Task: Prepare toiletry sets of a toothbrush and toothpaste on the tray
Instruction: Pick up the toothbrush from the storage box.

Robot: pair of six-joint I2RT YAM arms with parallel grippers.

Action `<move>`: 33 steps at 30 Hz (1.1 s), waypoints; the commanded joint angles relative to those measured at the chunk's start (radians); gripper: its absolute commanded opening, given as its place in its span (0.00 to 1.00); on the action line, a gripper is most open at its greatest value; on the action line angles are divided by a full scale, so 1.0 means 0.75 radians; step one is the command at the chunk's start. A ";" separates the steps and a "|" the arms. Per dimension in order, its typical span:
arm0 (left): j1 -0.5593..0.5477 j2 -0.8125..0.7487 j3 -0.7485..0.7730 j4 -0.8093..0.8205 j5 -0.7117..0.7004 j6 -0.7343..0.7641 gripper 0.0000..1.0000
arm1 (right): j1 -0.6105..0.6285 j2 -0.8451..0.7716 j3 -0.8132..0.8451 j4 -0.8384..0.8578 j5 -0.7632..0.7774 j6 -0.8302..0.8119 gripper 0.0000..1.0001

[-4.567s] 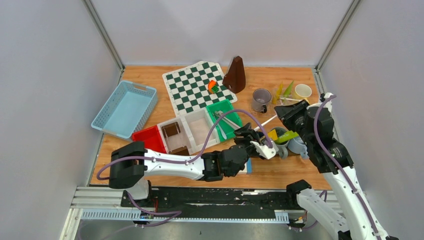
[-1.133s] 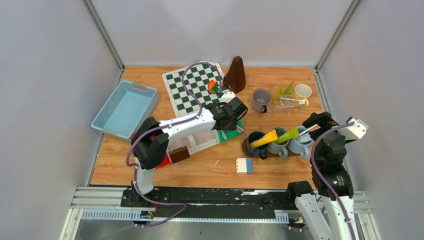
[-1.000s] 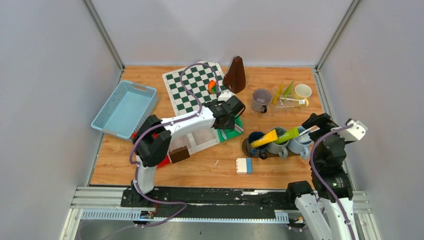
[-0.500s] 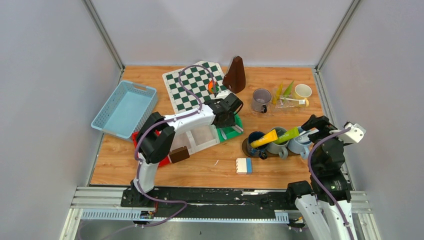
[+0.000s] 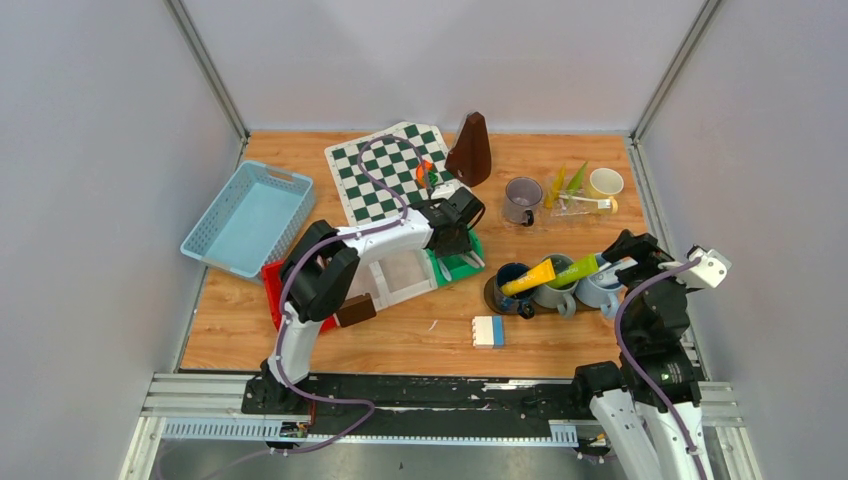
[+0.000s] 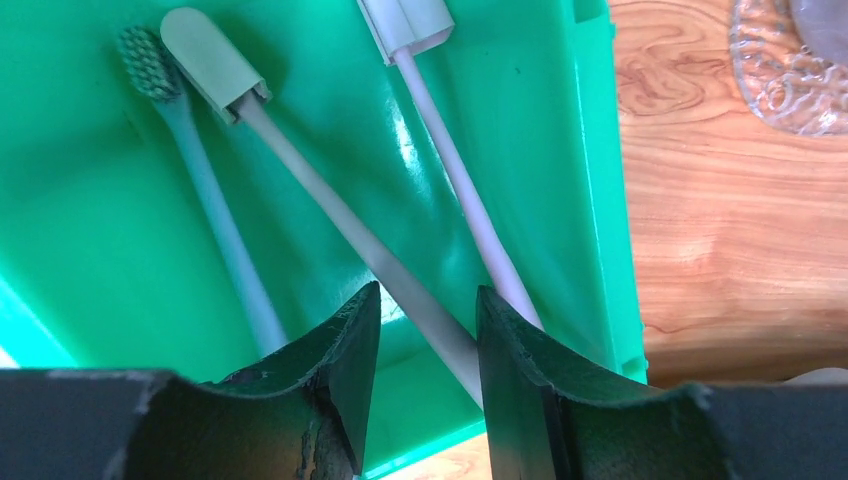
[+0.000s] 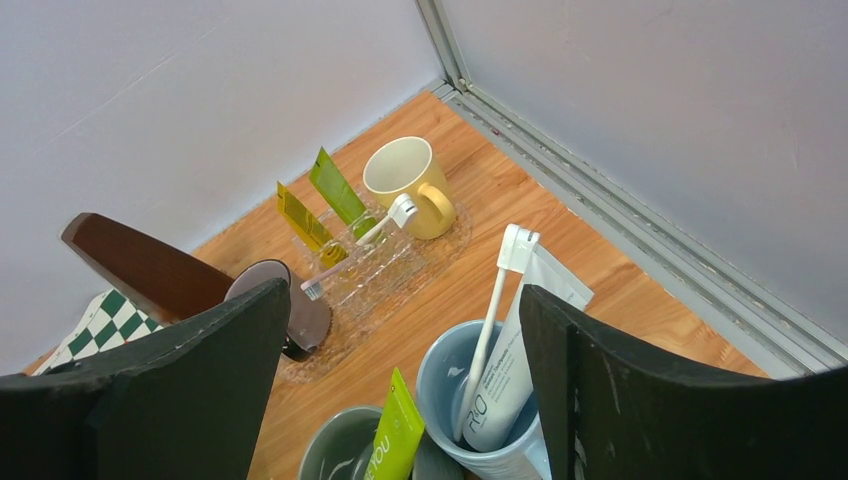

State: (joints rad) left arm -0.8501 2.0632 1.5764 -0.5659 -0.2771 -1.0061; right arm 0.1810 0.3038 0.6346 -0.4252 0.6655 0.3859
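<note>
Upright in a row: dark blue mug (image 5: pixel 506 276) with yellow tube (image 5: pixel 531 277), grey-green mug (image 5: pixel 552 294) with green tube (image 5: pixel 577 268), light blue mug (image 5: pixel 598 291) with toothbrush (image 7: pixel 487 330).

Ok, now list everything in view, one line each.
light blue basket: one, far left.
chess mat: one, green and white, back centre.
small pieces: orange and green, on the mat.
brown wedge: one, right of the mat.
bins: red, white, green, in a row.
mugs: grey, pale yellow at the glass tray; dark blue, grey-green, light blue nearer.
toothbrushes: three pale in the green bin, one on the tray, one in the light blue mug.
tubes: yellow, green on the tray; yellow, green, white in the near mugs.
blocks: brown, white-and-blue, near side.
left gripper: open, astride one toothbrush handle.
right gripper: open, over the near mugs.
</note>
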 commanded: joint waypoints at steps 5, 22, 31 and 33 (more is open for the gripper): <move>0.004 -0.020 -0.040 -0.039 0.011 -0.082 0.46 | 0.008 -0.018 -0.006 0.058 0.001 -0.024 0.86; 0.007 -0.261 -0.131 -0.004 0.006 -0.194 0.07 | 0.007 -0.018 0.026 0.064 -0.026 -0.043 0.87; -0.001 -0.468 -0.263 0.087 0.034 -0.169 0.00 | 0.007 0.029 0.109 0.027 -0.186 -0.061 0.87; -0.012 -0.520 -0.295 0.117 0.024 -0.125 0.00 | 0.006 0.054 0.143 0.006 -0.246 -0.061 0.87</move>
State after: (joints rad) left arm -0.8490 1.7664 1.3899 -0.5442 -0.2501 -1.1221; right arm 0.1810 0.3130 0.6670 -0.4206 0.5816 0.3599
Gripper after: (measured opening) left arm 0.221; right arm 0.866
